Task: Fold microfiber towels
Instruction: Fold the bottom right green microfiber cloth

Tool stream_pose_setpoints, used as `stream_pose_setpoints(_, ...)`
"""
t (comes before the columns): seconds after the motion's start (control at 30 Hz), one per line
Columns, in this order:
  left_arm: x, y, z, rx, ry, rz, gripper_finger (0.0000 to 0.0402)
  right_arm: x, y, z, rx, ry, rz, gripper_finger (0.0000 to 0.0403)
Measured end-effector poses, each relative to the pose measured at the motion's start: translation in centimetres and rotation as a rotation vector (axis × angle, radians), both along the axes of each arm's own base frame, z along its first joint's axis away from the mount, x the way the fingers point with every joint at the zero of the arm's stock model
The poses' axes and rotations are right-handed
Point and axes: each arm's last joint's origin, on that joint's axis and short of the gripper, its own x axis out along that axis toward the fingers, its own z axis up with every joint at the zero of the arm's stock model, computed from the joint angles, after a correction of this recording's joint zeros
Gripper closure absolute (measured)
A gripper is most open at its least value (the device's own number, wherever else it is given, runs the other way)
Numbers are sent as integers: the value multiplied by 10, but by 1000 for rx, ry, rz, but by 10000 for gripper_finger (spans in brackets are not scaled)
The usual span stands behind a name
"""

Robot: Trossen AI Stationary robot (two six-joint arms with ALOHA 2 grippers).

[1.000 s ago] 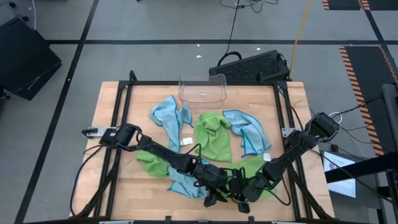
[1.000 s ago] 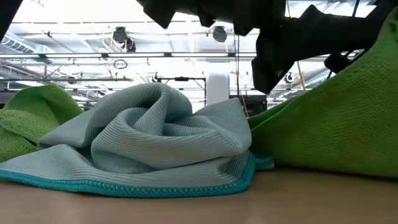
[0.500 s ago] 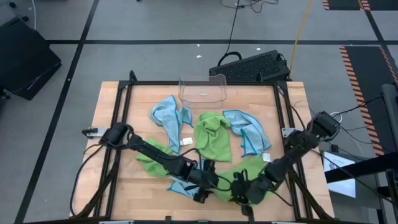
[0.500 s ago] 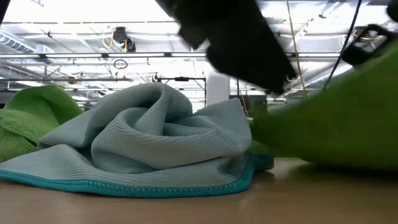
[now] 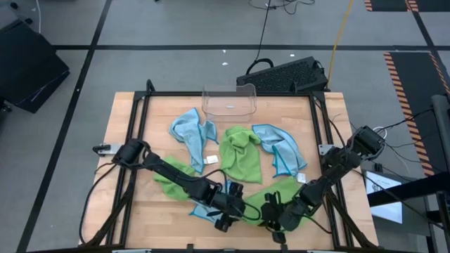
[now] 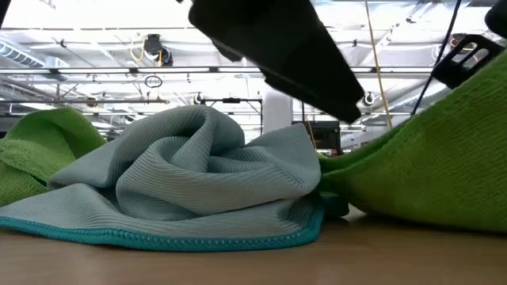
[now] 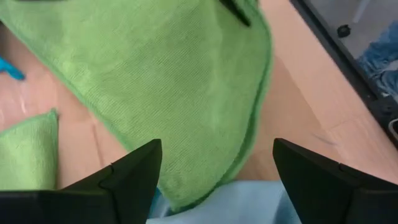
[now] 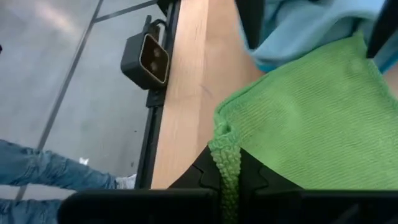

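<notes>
My right gripper [image 5: 271, 219] is near the table's front edge, shut on a lime green towel [image 5: 285, 195], which also shows in the low view [image 6: 428, 174]. My left gripper [image 5: 226, 216] is open just left of it, above a crumpled light blue towel [image 5: 204, 209]. In the left wrist view the open fingers [image 7: 134, 177] stand over the green towel [image 7: 161, 81] and the blue one [image 7: 224, 208] without touching them. Another green towel [image 5: 169, 181] lies bunched at the left. My right gripper pinches the green towel's hemmed edge [image 8: 225, 163] between its two fingers, the hem bunched there. The fingers come low, from the table's right side. The held part is raised, and the towel slopes down to the table [image 6: 348, 202] beside the blue towel [image 6: 198, 174].
Farther back lie a light blue towel [image 5: 190, 130], a green towel [image 5: 239, 151] and a light blue towel [image 5: 278, 151]. A clear plastic bin [image 5: 228, 100] stands at the far edge. A small white tag [image 5: 209, 159] lies mid-table. A black frame [image 5: 140, 119] borders the table.
My right gripper has barely moved, holding the green towel's edge. My left gripper has drawn back a little toward the left, over the blue towel.
</notes>
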Motion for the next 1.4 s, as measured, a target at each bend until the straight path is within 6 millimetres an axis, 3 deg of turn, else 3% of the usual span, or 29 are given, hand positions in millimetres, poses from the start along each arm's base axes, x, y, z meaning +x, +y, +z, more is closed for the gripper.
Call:
stream_pose_setpoints(0.2, -8, -10, -30, 42, 9, -16, 65, 0, 0, 0, -3, 1, -2, 403)
stream_pose_setpoints(0.4, -5, -14, -38, 81, -56, 75, 78, -1, -2, -1, -8, 24, -15, 403)
stream_pose_setpoints(0.67, -2, -13, -55, 69, -30, 127, 103, -11, -13, 15, -41, 60, -30, 403)
stream_pose_setpoints(0.83, 0, -9, -54, 86, -56, 215, 119, -16, -21, 20, -86, 86, -50, 403)
stream_pose_setpoints(1.13, 4, 8, -56, 43, -23, 357, 239, -17, -22, 22, -80, 89, -57, 403)
stream_pose_setpoints(1.4, 5, 5, -52, -23, -1, 273, 366, -20, -26, 23, -78, 125, -85, 403)
